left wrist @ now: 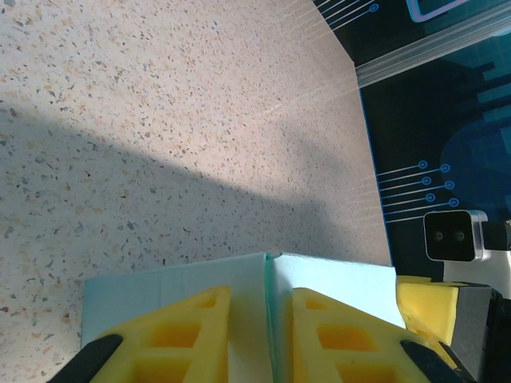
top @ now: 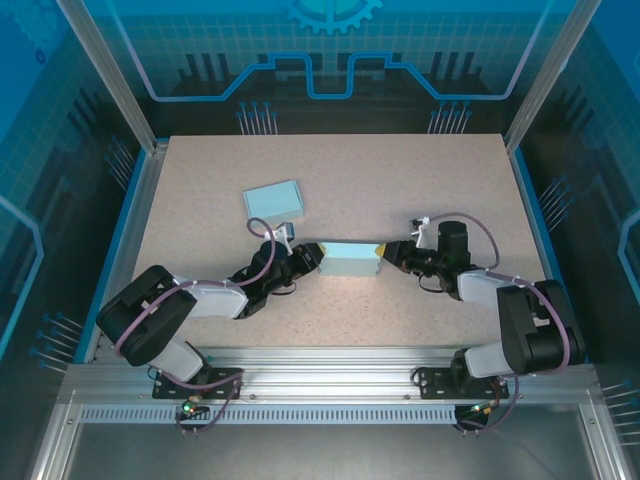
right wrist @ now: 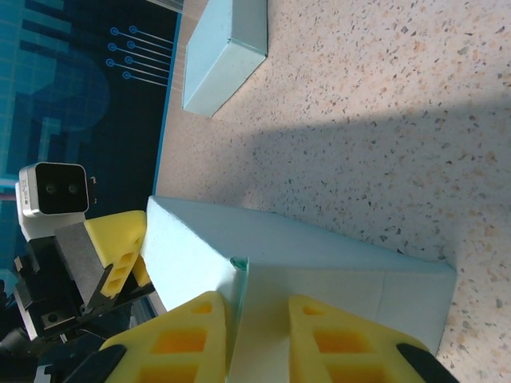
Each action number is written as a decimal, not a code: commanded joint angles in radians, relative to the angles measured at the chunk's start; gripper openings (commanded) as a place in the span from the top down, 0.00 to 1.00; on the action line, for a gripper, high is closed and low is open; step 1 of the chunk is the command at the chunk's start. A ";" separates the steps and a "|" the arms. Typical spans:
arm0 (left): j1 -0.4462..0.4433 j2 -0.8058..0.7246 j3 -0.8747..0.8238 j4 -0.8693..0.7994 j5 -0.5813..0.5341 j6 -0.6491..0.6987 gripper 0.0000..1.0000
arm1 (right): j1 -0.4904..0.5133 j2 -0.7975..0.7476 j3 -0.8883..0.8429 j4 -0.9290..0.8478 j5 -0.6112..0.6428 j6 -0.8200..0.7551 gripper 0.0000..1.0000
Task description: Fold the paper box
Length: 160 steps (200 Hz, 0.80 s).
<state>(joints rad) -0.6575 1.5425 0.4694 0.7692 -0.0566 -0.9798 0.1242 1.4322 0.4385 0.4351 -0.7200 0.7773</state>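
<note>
Seen from above, two black robot arms reach inward across a speckled beige table (top: 420,180) and meet at one pale blue paper box (top: 350,260), which lies just in front of the middle of the table, long side running left to right. The left gripper (top: 308,258) is at the box's left end and the right gripper (top: 386,252) at its right end. There are two pale blue boxes in all: the second box (top: 273,200), closed and flat, lies apart from the first, behind it and to the left. In the left wrist view, that gripper's two yellow fingers (left wrist: 192,335) stand close together with a thin upright wall of the paper box pinched in the narrow gap between them. In the right wrist view, its two yellow fingers (right wrist: 335,339) are likewise nearly closed, not yet gripping the thin paper edge at the opposite end, with the second box (right wrist: 223,48) lying beyond.
</note>
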 commanded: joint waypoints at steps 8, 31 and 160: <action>-0.002 0.061 -0.066 -0.338 -0.026 0.007 0.78 | 0.008 0.057 -0.054 -0.302 0.190 -0.032 0.80; -0.003 0.054 -0.060 -0.335 -0.018 0.019 0.78 | 0.041 -0.030 0.005 -0.420 0.245 -0.068 0.74; -0.003 0.017 -0.049 -0.357 -0.021 0.045 0.78 | 0.412 -0.285 0.419 -0.889 0.635 -0.824 0.00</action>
<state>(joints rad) -0.6575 1.5150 0.4759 0.7273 -0.0586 -0.9676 0.4049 1.1397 0.7830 -0.3218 -0.2501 0.2256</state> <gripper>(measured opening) 0.222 0.972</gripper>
